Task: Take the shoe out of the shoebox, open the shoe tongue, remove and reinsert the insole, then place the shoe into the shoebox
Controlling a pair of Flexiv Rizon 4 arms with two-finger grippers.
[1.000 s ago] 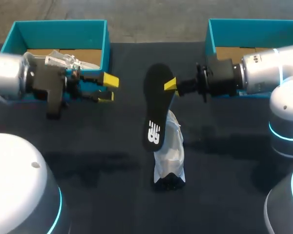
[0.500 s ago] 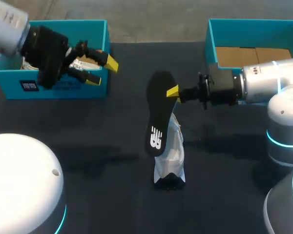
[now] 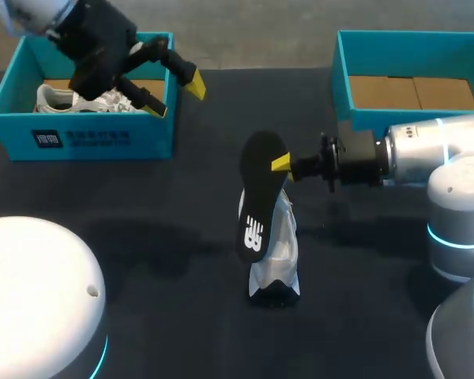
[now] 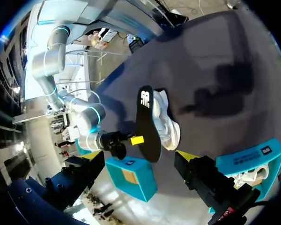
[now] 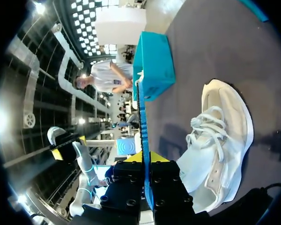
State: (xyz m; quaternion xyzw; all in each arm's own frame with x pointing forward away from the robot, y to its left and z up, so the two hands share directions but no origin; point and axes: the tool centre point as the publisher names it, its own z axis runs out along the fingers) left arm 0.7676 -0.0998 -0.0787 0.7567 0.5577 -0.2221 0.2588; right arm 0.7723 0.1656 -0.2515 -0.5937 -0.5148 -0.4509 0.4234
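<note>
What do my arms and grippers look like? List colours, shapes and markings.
Both the left arm and right arm have rounded silver-grey shells with glowing cyan rings at the joints. Each wrist ends in a black block. The left gripper and right gripper have two black fingers with bright yellow tips.

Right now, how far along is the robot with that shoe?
Done: the shoe sits out on the table, and its insole is out. In hand: the right jaws grip the insole by the shoe. Left: slide it back in, then return the shoe to a blue box.
</note>
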